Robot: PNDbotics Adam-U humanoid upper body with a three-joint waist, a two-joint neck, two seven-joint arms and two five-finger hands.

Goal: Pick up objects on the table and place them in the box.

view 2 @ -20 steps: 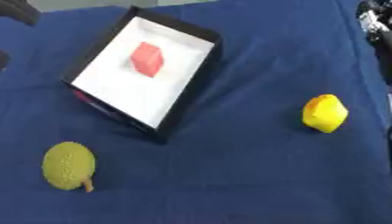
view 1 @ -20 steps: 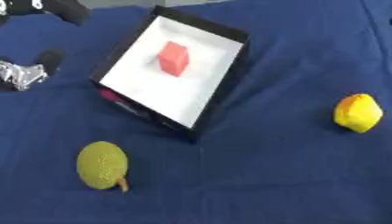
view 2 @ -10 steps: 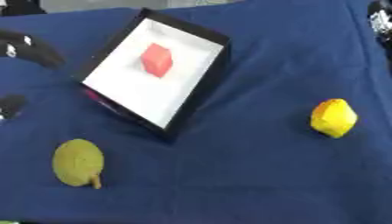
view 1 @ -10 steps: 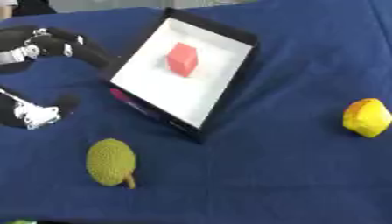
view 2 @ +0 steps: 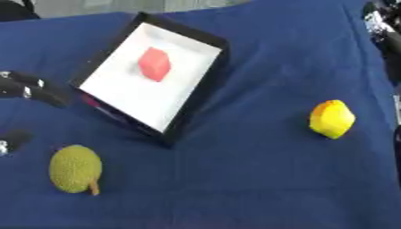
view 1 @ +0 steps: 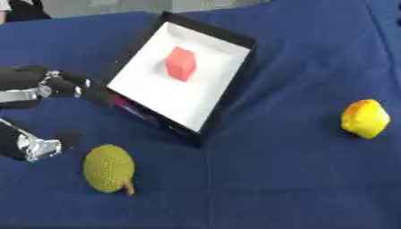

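A black box (view 1: pixel 237 81) with a white floor lies askew at the upper middle, with a red cube (view 1: pixel 181 63) inside it. A bumpy green fruit (view 1: pixel 109 168) with a short stalk lies on the blue cloth in front of the box's left corner. A yellow lemon (view 1: pixel 365 118) lies far to the right. My left hand (view 1: pixel 45 87) reaches in from the left, open and holding nothing. Its fingers point at the box's left wall and its thumb (view 1: pixel 39 146) is just left of the green fruit. Part of my right hand (view 2: pixel 381 26) shows at the upper right edge.
A blue cloth (view 1: pixel 266 179) covers the whole table. Its far edge (view 1: pixel 94 13) runs along the top of the view. Bare cloth stretches between the box, the lemon and the near edge.
My left hand has come down and to the right, from the upper left to just beside the green fruit. The camera has shifted a little. Box, cube, fruit and lemon stay put.
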